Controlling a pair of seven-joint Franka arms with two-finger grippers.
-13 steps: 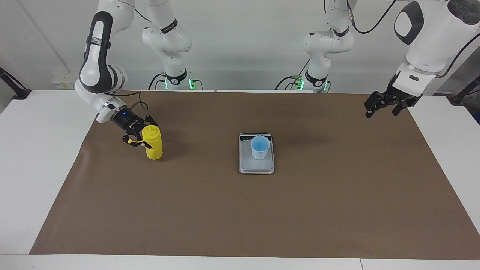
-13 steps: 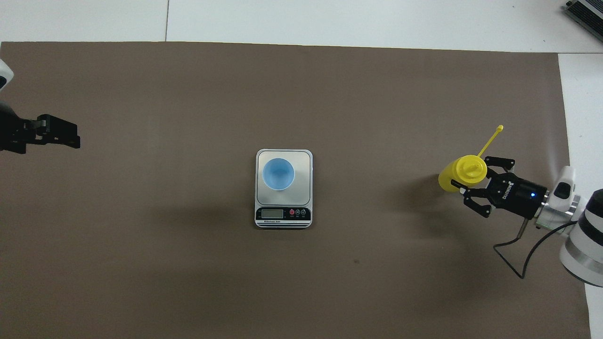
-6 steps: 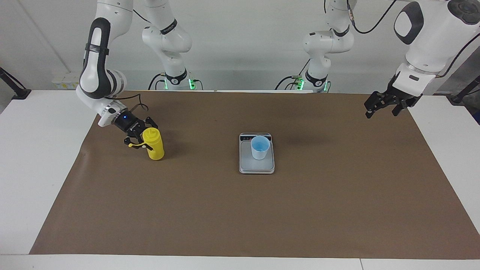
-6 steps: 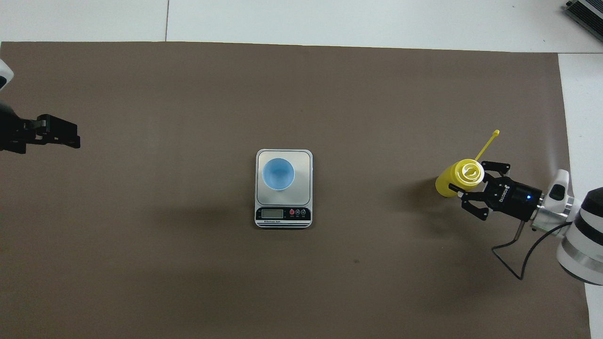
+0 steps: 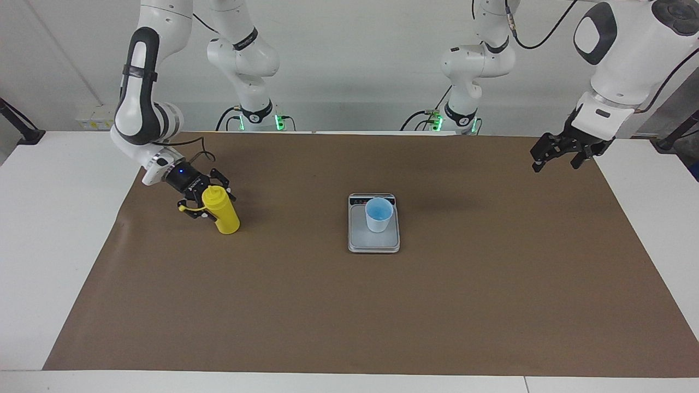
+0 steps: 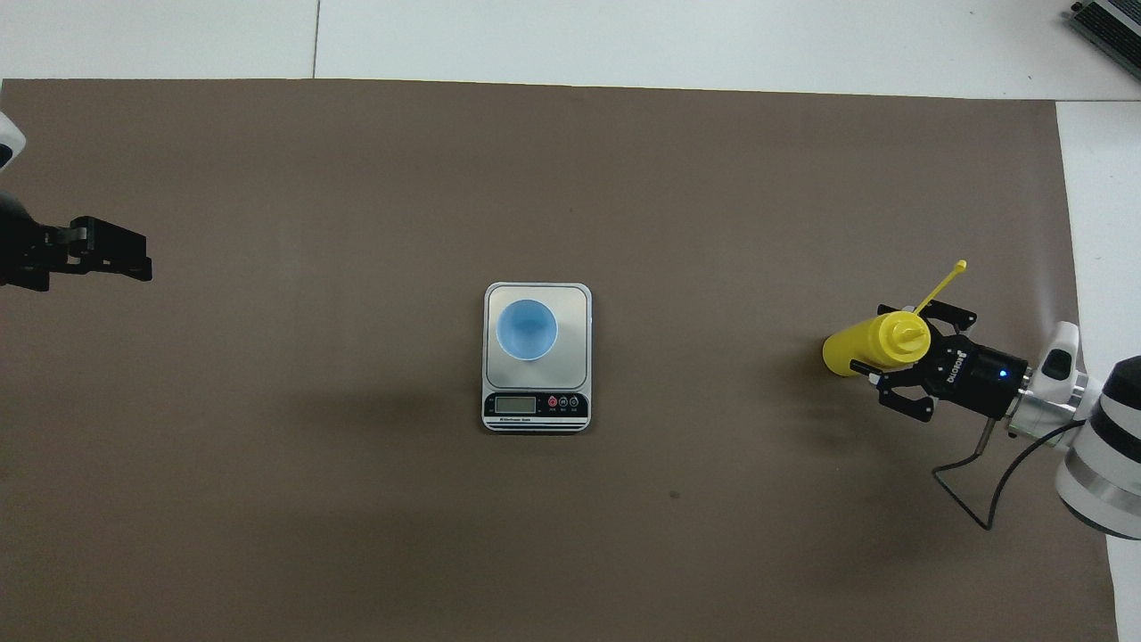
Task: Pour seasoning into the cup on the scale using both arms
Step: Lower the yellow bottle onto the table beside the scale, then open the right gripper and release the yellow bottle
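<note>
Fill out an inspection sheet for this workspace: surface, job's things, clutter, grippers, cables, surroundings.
Surface: brown paper over a white table.
Job's things: blue cup upright on the scale mid-table; yellow bottle toward the right arm's end, tilted, base on the paper, cap off on its tether.
Clutter: nothing seen.
Grippers: right gripper at the bottle's upper part; left gripper open, empty, waiting above the paper's edge at its own end.
Cables: black cable looping from the right wrist over the paper.
Surroundings: pale wall, green lights at the arm bases.
</note>
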